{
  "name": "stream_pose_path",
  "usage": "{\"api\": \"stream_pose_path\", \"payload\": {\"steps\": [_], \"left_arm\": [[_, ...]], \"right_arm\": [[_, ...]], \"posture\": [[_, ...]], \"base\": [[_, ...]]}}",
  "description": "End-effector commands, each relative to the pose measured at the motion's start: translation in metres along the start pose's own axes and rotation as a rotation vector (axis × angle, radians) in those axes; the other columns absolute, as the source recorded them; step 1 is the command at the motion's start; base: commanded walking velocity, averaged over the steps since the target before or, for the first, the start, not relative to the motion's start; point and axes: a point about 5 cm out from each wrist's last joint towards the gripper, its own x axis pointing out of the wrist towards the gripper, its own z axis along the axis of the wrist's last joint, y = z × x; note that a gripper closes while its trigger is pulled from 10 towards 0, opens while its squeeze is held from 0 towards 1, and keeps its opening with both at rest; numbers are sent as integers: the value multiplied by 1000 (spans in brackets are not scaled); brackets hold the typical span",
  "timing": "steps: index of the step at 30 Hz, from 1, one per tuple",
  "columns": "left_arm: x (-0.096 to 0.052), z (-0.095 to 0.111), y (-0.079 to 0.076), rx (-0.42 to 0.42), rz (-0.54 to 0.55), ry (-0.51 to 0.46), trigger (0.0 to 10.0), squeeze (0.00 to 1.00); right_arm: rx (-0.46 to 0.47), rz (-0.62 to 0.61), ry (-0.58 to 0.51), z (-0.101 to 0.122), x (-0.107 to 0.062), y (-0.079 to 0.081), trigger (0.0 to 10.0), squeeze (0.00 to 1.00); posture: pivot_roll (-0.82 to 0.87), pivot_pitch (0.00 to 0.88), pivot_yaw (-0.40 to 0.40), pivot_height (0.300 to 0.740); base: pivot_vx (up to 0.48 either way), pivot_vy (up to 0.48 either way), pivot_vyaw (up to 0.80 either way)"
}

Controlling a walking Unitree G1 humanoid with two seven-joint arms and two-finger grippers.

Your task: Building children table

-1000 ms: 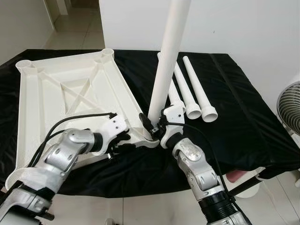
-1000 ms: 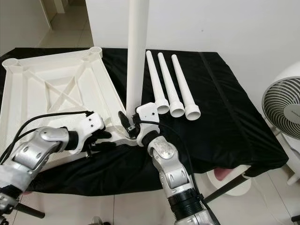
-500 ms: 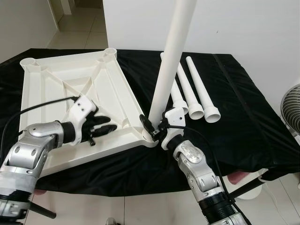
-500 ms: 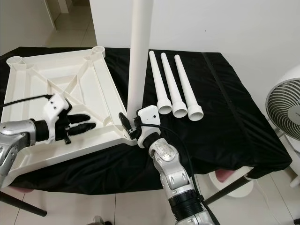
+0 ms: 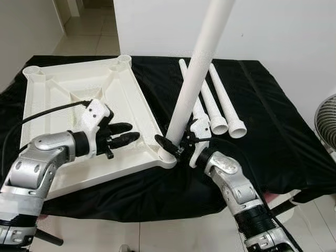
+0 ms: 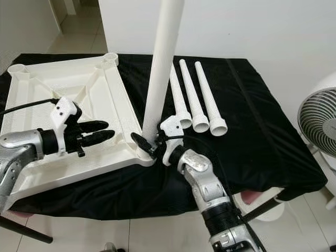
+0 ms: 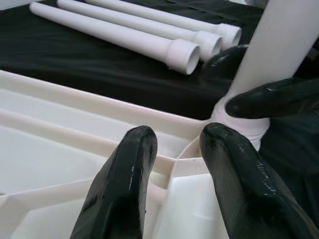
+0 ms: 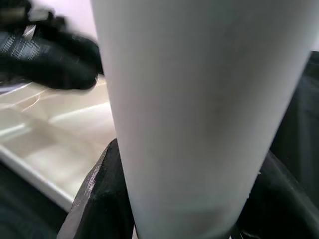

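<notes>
The right gripper [image 5: 173, 147] was clamped on the base of a white leg [image 5: 195, 79], held tilted with its foot at the near corner socket [image 5: 167, 157] of the upturned tabletop [image 5: 63, 94]. The left gripper [image 5: 128, 134], fingers apart and empty, was held over the tabletop's inside, a little to the left of that socket. Three spare legs [image 5: 218, 100] were laid on the black cloth [image 5: 273, 121] — step judged: seating the first leg. Next, the leg would need to be straightened and pressed in.
</notes>
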Motion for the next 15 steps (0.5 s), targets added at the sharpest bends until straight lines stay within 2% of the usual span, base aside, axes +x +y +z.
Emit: {"api": "stream_pose_path", "payload": {"steps": [1, 6, 8, 11, 15], "left_arm": [[-7, 16, 1, 52, 19, -17, 10000, 0], [-11, 18, -1, 89, 16, 10, 10000, 0], [-16, 11, -8, 125, -22, 81, 10000, 0], [-19, 1, -16, 139, -78, 144, 10000, 0], [-19, -5, -22, 137, -114, 175, 10000, 0]], "right_arm": [[52, 69, 190, -33, -10, 1, 10000, 0], [16, 90, 210, -33, -9, -1, 10000, 0], [-14, 96, 205, -29, -6, -4, 10000, 0], [-45, 88, 180, -24, -3, -6, 10000, 0], [-17, 73, 97, -12, 0, -7, 10000, 0]], "posture": [[13, 89, 21, 740], [19, 87, 16, 740], [26, 84, 11, 740], [29, 81, 6, 740], [37, 80, -2, 740]], "base": [[0, 0, 0], [0, 0, 0], [0, 0, 0], [0, 0, 0], [0, 0, 0]]}}
